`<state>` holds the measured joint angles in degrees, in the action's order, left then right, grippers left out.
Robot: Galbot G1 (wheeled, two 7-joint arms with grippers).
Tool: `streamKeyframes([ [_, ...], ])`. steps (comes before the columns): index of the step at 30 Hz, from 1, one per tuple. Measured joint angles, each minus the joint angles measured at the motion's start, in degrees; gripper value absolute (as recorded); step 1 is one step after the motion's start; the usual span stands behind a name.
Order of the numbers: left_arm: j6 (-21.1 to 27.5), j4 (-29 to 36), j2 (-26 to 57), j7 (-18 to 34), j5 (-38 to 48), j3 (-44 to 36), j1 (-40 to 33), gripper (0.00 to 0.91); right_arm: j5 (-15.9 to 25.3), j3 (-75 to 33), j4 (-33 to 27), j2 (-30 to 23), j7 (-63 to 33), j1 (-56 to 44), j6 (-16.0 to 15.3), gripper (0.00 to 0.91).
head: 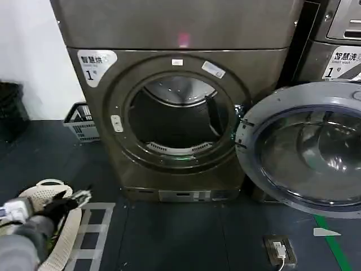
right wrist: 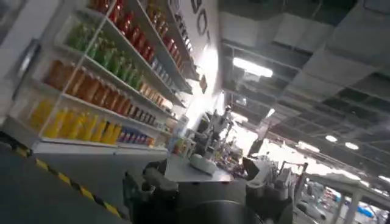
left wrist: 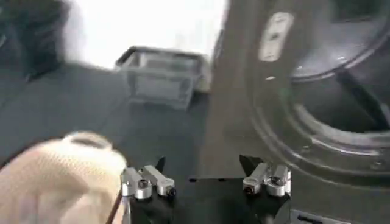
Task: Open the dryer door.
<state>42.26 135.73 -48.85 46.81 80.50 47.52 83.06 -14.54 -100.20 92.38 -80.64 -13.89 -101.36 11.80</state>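
I see the dryer door [head: 307, 148] swung wide open, hanging out to the right of the bronze-grey dryer [head: 180, 107]. Its grey inner face and dark glass look toward me. The round hole of the drum [head: 179, 116] is open, and I can look right in at the shiny back wall.

My left gripper [head: 72, 200] is down low near the floor's front left corner, well apart from the door. In the left wrist view its two fingers [left wrist: 146, 181] stand wide apart with nothing between them (just dark floor beyond). A cream plastic laundry basket [head: 56, 226] lies on the floor just beside that gripper.

A small grey basket [head: 80, 121] sits on the floor by the white wall, left of the dryer. A second machine [head: 333, 51] stands to the right, behind the open door.

My right gripper [right wrist: 207, 198] points up at shelves of bottles [right wrist: 103, 79] and a ceiling. Its fingers are dark and blurry, but they are wide apart.
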Motion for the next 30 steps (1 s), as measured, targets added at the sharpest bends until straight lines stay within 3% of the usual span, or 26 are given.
streamKeyframes([
  [4,-0.02,-1.78,2.79,7.05,12.28,3.57,0.27,0.907,-0.38,0.17,-0.34,-0.01,0.16,-0.15,0.61,0.907],
  [12,-0.07,-6.04,5.51,13.69,26.08,10.71,2.26,0.907,-1.11,-0.15,-1.04,0.02,0.64,-0.34,1.94,0.907],
  [16,-0.07,-8.68,6.45,14.79,31.88,13.43,2.72,0.907,-1.2,-0.08,-1.14,-0.41,0.95,-0.43,2.86,0.907],
  [30,-0.07,-17.85,8.71,15.93,38.46,18.13,1.88,0.907,-2.04,-0.09,-1.31,-0.65,1.48,-0.54,2.79,0.907],
])
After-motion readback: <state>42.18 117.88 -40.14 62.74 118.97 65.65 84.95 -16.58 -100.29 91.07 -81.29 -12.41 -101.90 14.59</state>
